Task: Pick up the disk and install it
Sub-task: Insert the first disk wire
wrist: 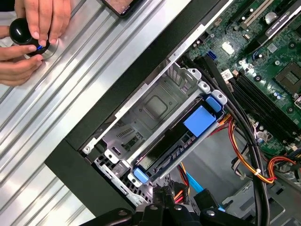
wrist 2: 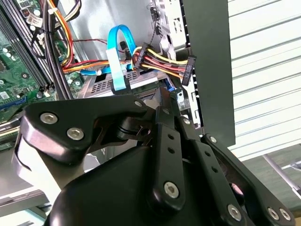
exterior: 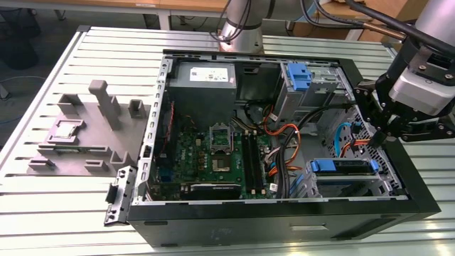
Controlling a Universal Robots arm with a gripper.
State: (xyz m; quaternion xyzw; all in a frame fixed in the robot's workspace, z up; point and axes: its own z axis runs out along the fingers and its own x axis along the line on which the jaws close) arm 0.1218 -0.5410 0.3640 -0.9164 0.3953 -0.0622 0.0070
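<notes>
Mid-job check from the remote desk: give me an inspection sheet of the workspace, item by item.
Surface: slatted metal table under an open computer case.
Job's things: disk in its blue bracket sits in the drive cage at the case's front corner.
Clutter: grey fixture block at the exterior view's left, with a small square chip on it.
Grippers: gripper hangs over the case's edge, above the cage.
Cables: blue ribbon cable and orange, yellow and red wire bundle near the cage.
Surroundings: a person's hands on a black knob.
</notes>
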